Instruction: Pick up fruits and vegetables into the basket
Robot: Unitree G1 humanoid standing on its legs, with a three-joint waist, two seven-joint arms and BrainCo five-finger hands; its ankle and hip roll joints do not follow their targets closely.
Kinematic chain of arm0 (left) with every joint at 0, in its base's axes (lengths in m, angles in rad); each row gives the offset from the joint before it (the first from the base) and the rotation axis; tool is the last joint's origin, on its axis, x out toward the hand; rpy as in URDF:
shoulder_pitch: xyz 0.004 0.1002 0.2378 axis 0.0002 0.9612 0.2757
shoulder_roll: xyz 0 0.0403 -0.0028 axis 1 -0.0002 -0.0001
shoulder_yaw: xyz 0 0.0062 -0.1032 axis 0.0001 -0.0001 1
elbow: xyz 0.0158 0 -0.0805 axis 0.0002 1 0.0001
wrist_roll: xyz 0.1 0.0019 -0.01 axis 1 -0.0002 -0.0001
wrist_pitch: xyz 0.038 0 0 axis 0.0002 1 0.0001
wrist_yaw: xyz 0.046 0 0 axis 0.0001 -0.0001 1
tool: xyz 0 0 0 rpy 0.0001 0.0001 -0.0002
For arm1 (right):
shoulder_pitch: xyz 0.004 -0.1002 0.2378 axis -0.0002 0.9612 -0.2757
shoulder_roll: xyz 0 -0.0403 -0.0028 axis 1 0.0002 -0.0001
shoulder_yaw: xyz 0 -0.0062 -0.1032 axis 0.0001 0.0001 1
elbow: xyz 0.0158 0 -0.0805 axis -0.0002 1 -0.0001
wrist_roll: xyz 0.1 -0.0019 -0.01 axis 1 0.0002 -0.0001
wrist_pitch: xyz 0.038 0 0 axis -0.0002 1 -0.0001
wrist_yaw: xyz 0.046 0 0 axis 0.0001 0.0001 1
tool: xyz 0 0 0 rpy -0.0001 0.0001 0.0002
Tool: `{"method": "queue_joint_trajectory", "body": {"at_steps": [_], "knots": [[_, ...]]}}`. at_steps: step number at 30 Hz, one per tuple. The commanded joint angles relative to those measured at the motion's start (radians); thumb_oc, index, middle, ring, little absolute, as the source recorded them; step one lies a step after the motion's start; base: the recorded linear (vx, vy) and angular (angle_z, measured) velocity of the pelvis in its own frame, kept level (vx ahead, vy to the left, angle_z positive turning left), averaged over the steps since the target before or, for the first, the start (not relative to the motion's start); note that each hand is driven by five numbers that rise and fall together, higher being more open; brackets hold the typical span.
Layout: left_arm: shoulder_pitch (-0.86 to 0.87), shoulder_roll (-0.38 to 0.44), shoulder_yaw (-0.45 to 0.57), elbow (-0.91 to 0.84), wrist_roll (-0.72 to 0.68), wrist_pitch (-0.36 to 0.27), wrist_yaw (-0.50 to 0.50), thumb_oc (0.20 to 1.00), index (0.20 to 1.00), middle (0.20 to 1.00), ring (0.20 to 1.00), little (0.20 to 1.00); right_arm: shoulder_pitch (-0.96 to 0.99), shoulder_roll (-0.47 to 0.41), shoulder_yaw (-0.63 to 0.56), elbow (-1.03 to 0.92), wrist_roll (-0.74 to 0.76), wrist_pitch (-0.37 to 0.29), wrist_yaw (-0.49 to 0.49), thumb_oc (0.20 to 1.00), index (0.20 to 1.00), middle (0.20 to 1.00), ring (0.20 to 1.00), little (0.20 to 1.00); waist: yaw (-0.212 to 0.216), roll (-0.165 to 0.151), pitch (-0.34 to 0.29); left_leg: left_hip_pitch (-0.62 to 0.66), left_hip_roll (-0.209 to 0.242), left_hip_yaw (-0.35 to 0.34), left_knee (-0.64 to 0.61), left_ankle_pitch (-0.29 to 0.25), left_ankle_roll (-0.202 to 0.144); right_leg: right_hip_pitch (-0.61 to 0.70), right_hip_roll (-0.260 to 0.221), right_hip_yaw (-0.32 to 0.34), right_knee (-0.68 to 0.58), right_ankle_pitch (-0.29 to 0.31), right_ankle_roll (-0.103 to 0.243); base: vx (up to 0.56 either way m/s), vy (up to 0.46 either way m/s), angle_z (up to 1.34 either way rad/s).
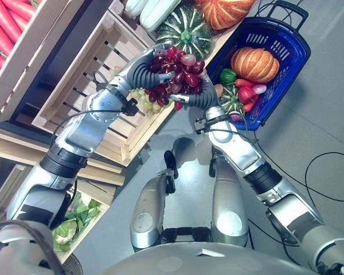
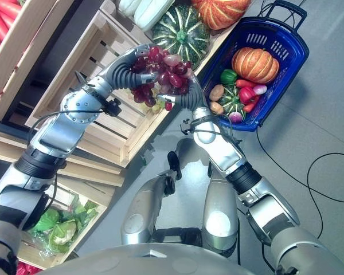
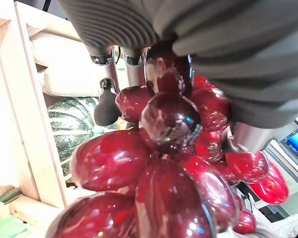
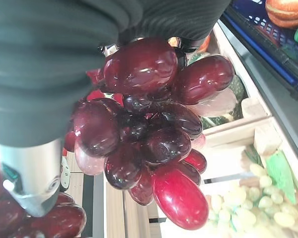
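A bunch of red grapes hangs in the air between both hands, above the front edge of the wooden crates. My left hand curls over the bunch from the crate side, and in its wrist view its fingers lie against the grapes. My right hand is open at the same bunch from the basket side, with the grapes right under its dark cover. The blue basket stands on the floor to the right, holding an orange pumpkin, a green pepper and small vegetables.
A slatted wooden crate lies under the left arm, with green grapes at its near corner. A striped green squash and an orange pumpkin sit on the shelf behind. Leafy greens fill a lower crate.
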Motion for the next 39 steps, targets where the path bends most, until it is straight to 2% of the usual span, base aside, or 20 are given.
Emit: {"method": "queue_joint_trajectory", "body": {"at_steps": [1, 2, 9, 18, 27, 28, 29, 30, 34, 37, 39], "knots": [[-0.007, -0.045, 0.039, -0.150, -0.055, -0.084, -0.019, 0.200, 0.200, 0.200, 0.200, 0.200, -0.059, 0.059, -0.001, -0.102, 0.019, -0.060, 0.012, 0.564, 0.564, 0.564, 0.564, 0.564, 0.015, 0.088, -0.042, -0.014, -0.015, 0.001, 0.096, -0.079, 0.007, 0.113, -0.056, -0.023, -0.017, -0.075, 0.082, 0.00, 0.000, 0.00], [-0.009, -0.047, 0.035, -0.146, -0.083, -0.084, -0.027, 0.200, 0.200, 0.200, 0.200, 0.200, -0.060, 0.061, 0.003, -0.088, 0.024, -0.040, 0.012, 0.200, 0.200, 0.200, 0.200, 0.200, 0.016, 0.086, -0.042, -0.013, -0.014, 0.000, 0.097, -0.080, 0.008, 0.113, -0.055, -0.024, -0.016, -0.075, 0.082, 0.00, 0.000, 0.00], [-0.003, -0.079, 0.013, -0.143, -0.174, -0.082, -0.066, 0.200, 0.200, 0.200, 0.200, 0.200, -0.062, 0.078, 0.013, -0.037, 0.067, -0.028, 0.020, 0.200, 0.200, 0.200, 0.200, 0.200, 0.022, 0.076, -0.041, -0.024, -0.012, -0.004, 0.104, -0.082, 0.012, 0.108, -0.054, -0.029, -0.017, -0.070, 0.081, 0.00, -0.020, 0.01], [0.003, -0.119, -0.038, -0.066, -0.133, -0.140, -0.022, 0.200, 0.200, 0.200, 0.200, 0.200, -0.073, 0.121, 0.014, 0.017, 0.047, -0.038, -0.010, 0.200, 0.200, 0.200, 0.200, 0.200, 0.025, 0.053, -0.041, -0.038, -0.006, -0.004, 0.114, -0.088, 0.019, 0.100, -0.044, -0.034, -0.012, -0.064, 0.079, -0.01, -0.037, 0.04], [0.001, -0.143, -0.075, -0.036, -0.100, -0.180, -0.039, 0.200, 0.200, 0.200, 0.200, 0.200, -0.075, 0.133, 0.019, 0.035, 0.112, -0.078, 0.036, 0.200, 0.200, 0.200, 0.200, 0.200, 0.027, 0.039, -0.041, -0.036, 0.001, -0.003, 0.112, -0.085, 0.019, 0.110, -0.039, -0.043, -0.022, -0.059, 0.077, -0.01, -0.046, 0.01], [-0.001, -0.144, -0.081, -0.033, -0.102, -0.189, -0.036, 0.507, 0.507, 0.507, 0.507, 0.507, -0.073, 0.135, 0.021, 0.041, 0.134, -0.089, 0.042, 0.200, 0.200, 0.200, 0.200, 0.200, 0.028, 0.036, -0.041, -0.035, 0.003, -0.003, 0.111, -0.084, 0.019, 0.111, -0.038, -0.044, -0.021, -0.059, 0.077, -0.01, -0.055, 0.00], [-0.001, -0.145, -0.082, -0.033, -0.105, -0.193, -0.036, 0.652, 0.652, 0.652, 0.652, 0.652, -0.072, 0.137, 0.021, 0.043, 0.150, -0.094, 0.045, 0.200, 0.200, 0.200, 0.200, 0.200, 0.028, 0.034, -0.041, -0.035, 0.004, -0.003, 0.111, -0.084, 0.019, 0.112, -0.037, -0.045, -0.021, -0.059, 0.077, -0.01, -0.065, 0.02], [-0.001, -0.147, -0.083, -0.032, -0.109, -0.192, -0.039, 1.000, 1.000, 1.000, 1.000, 1.000, -0.070, 0.139, 0.019, 0.046, 0.171, -0.102, 0.051, 0.200, 0.200, 0.200, 0.200, 0.200, 0.029, 0.033, -0.041, -0.034, 0.005, -0.003, 0.110, -0.084, 0.019, 0.113, -0.036, -0.046, -0.023, -0.059, 0.076, -0.01, -0.057, 0.03], [-0.009, -0.158, -0.092, -0.024, -0.135, -0.199, -0.037, 1.000, 1.000, 1.000, 1.000, 1.000, -0.060, 0.149, 0.011, 0.070, 0.230, -0.153, 0.085, 0.200, 0.200, 0.200, 0.200, 0.200, 0.029, 0.027, -0.041, -0.031, 0.009, -0.005, 0.107, -0.082, 0.018, 0.118, -0.032, -0.052, -0.024, -0.058, 0.075, -0.01, -0.070, 0.02], [-0.007, -0.170, -0.087, -0.027, -0.229, -0.198, -0.032, 1.000, 1.000, 1.000, 1.000, 1.000, -0.055, 0.146, -0.004, 0.078, 0.279, -0.191, 0.113, 0.200, 0.200, 0.200, 0.200, 0.200, 0.030, 0.024, -0.041, -0.031, 0.013, -0.006, 0.107, -0.080, 0.015, 0.121, -0.030, -0.055, -0.026, -0.058, 0.074, -0.01, -0.073, 0.05], [0.017, -0.197, -0.061, -0.038, -0.365, -0.220, 0.007, 1.000, 1.000, 1.000, 1.000, 1.000, -0.041, 0.144, -0.027, 0.076, 0.322, -0.237, 0.138, 0.200, 0.200, 0.200, 0.200, 0.200, 0.031, 0.021, -0.041, -0.028, 0.018, -0.007, 0.104, -0.080, 0.014, 0.124, -0.027, -0.060, -0.027, -0.059, 0.073, -0.01, -0.092, 0.06]]}}
